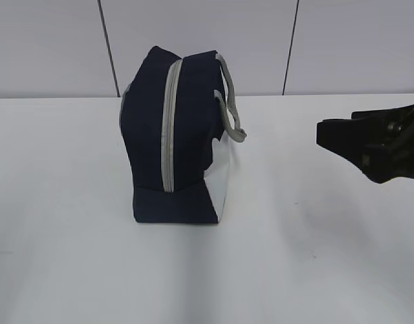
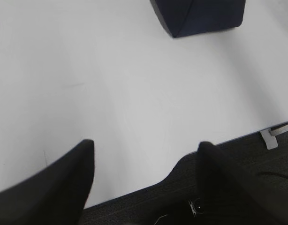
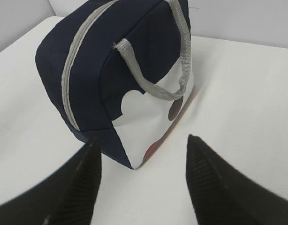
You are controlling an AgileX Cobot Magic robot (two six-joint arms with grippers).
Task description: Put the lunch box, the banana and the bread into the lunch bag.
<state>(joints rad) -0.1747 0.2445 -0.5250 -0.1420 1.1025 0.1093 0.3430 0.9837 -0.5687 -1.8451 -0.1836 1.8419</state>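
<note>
big white table (image 1: 72,256) w/ just the tall navy fabric lunch bag (image 1: 173,135) standing upright mid-table, grey zipper (image 1: 169,128) looks run shut, so prob needs opening first. right gripper (image 3: 141,173) hangs just beside it, jaws apart, empty. left gripper (image 2: 146,180) apart too, parked by the table edge. box, banana, bread not visible anywhere.

White table (image 1: 315,270); lunch bag (image 1: 173,142) standing on it.
</note>
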